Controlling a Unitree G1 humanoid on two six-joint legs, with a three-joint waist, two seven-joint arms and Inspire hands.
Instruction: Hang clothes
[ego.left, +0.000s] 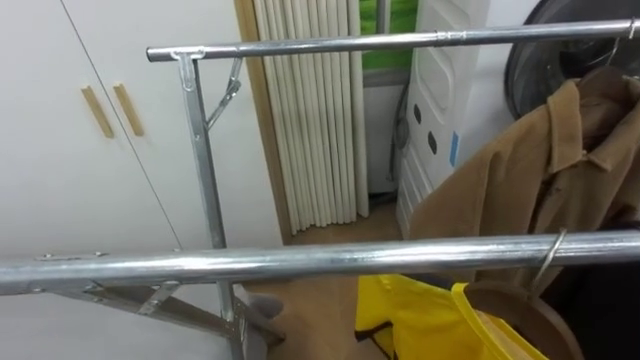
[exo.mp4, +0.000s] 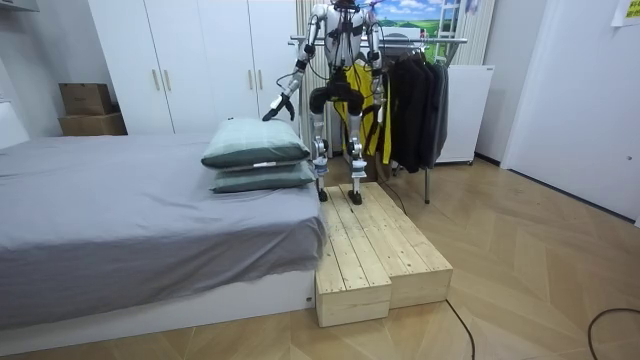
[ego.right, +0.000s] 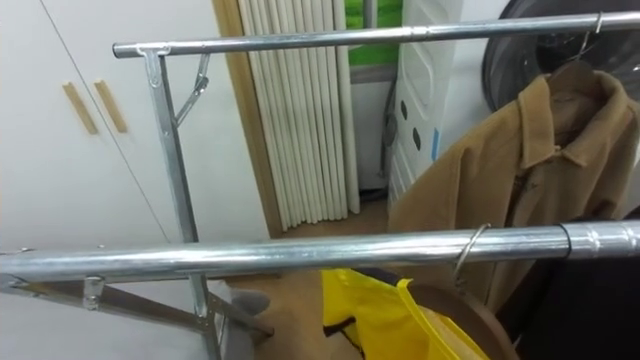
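Yellow garment hung on the right part of the near rail
Left hand reaches out beside the pillows, gripper open; a knock to the rail could slide the hanger hook off or snag the brown coat

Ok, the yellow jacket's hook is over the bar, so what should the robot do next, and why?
Probably pull its left robot hand in from out at its side and step back from the rack. The hanger hook already sits over the near rail, and the yellow jacket hangs below it, so this piece looks done.
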